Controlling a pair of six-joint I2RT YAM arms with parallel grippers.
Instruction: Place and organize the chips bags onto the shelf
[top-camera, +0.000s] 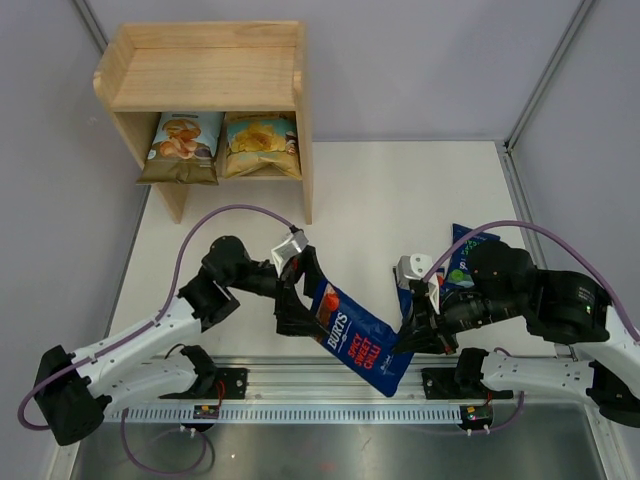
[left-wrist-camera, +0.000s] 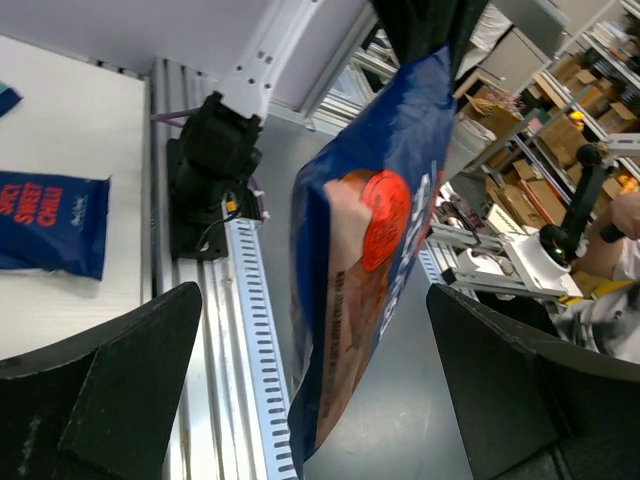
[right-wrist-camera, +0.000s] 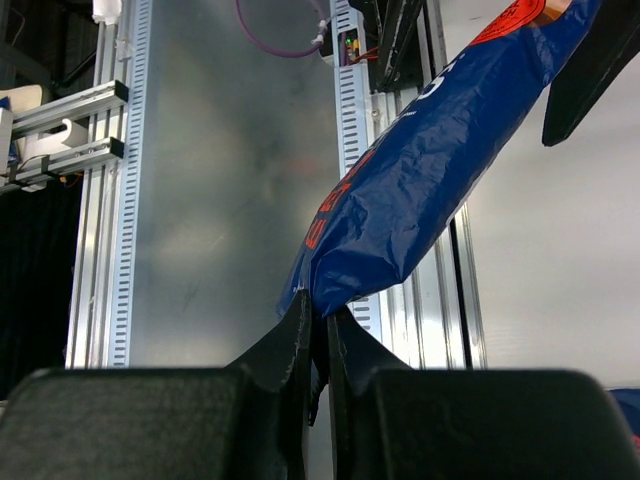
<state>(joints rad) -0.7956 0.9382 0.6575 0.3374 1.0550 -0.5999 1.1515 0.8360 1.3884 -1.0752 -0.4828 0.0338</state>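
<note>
A dark-blue Burts bag with red lettering (top-camera: 355, 338) hangs in the air between my two grippers, above the table's near edge. My right gripper (top-camera: 408, 338) is shut on its lower corner; in the right wrist view the gripper (right-wrist-camera: 318, 320) pinches the seam of the bag (right-wrist-camera: 430, 170). My left gripper (top-camera: 290, 298) is open around the bag's upper end; in the left wrist view (left-wrist-camera: 320, 400) its fingers stand wide on both sides of the bag (left-wrist-camera: 370, 250). The pine shelf (top-camera: 205, 75) stands at the back left. Its lower tier holds the light-blue Cassava bag (top-camera: 185, 145) and the yellow bag (top-camera: 262, 145).
A dark-blue bag with green lettering (top-camera: 462, 255) lies on the table, partly under my right arm. A second Burts bag (left-wrist-camera: 50, 220) lies flat on the table next to the green-lettered one. A slotted metal rail (top-camera: 330, 410) runs along the near edge.
</note>
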